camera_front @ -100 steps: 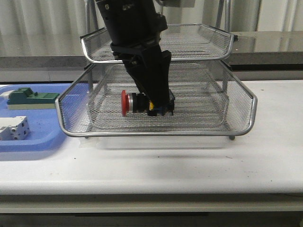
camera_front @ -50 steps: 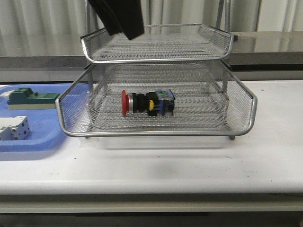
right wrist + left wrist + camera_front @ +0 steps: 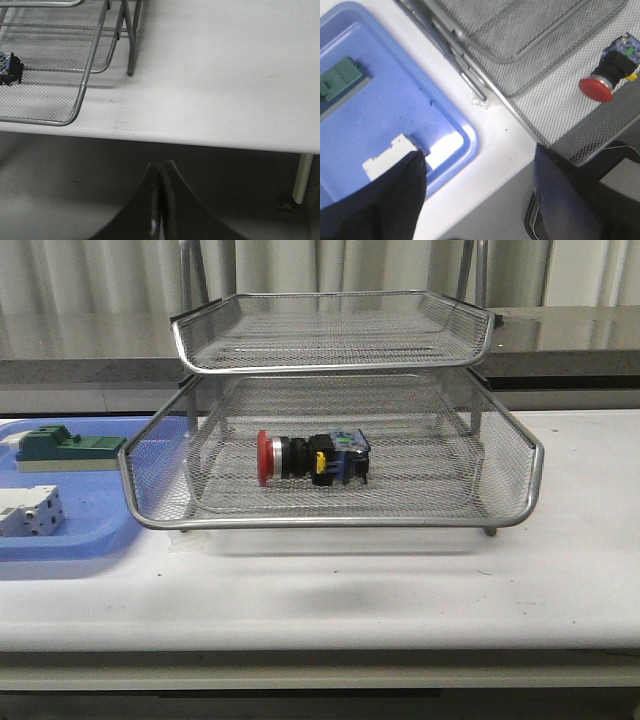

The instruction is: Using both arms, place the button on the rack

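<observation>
The button (image 3: 310,458) lies on its side in the rack (image 3: 330,523), on the wide mesh tier below the top one, red head to the left. No gripper touches it, and none shows in the front view. In the left wrist view my left gripper (image 3: 480,192) is open and empty, out past the table's front edge; the button (image 3: 610,70) sits apart from it on the rack's mesh (image 3: 545,100). My right gripper (image 3: 161,172) is shut on nothing, above table height and in front of the table edge. The button's rear end (image 3: 11,67) peeks in on the rack (image 3: 92,60).
A blue plastic tray (image 3: 60,540) lies left of the rack, holding a green block (image 3: 65,447) and a white block (image 3: 30,512). The left wrist view shows the same tray (image 3: 380,115), green block (image 3: 340,82) and white block (image 3: 387,155).
Earlier a black gripper held the button in the rack. It let go and rose out of the front view. The button stays where it was set.
</observation>
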Robot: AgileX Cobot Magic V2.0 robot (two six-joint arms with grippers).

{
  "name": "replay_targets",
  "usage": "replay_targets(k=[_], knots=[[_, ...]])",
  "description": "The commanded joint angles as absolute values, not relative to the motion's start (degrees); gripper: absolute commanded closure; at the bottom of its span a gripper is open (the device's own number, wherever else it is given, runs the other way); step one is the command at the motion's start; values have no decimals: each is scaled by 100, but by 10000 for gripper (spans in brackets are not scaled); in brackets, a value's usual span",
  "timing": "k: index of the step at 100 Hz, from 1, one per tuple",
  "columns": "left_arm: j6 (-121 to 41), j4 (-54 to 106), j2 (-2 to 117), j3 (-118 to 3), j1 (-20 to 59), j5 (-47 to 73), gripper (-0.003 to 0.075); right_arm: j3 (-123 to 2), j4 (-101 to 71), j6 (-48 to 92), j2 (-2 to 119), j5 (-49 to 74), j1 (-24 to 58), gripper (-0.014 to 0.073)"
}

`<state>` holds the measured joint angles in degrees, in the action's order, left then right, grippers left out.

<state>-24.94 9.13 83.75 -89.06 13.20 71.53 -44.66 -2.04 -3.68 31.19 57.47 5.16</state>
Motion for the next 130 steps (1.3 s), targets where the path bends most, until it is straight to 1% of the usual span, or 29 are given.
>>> replay_targets(k=[1, 20, 48, 69, 79, 103, 116, 130], knots=[[-2394, 1060, 7742, -8600, 1129, 6851, 281, -4649, -185, -346, 3136, 5375, 503, 663], [-2321, 1060, 6556, -7369, 701, 5886, 281, -4649, -185, -346, 3136, 5375, 503, 663], [-2061, 1060, 4560, -5514, 133, 3939, 281, -4649, -185, -346, 3136, 5375, 503, 663], [-1896, 1080, 3432, -4457, -9, 3284, 281, -4649, -185, -346, 3136, 5375, 503, 663], [-1870, 1354, 2958, -3879, -9, 2757, 281, -4649, -185, -346, 3136, 5375, 503, 663], [-1870, 1867, 2275, -2620, -9, 1342, 281, -4649, -185, -346, 3136, 5375, 503, 663], [-1870, 1940, 2247, -2028, -9, 456, 281, -4649, -185, -346, 3136, 5375, 503, 663], [-1870, 1940, 2247, -1718, -9, -61, 281, -4649, -185, -346, 3136, 5375, 503, 663]])
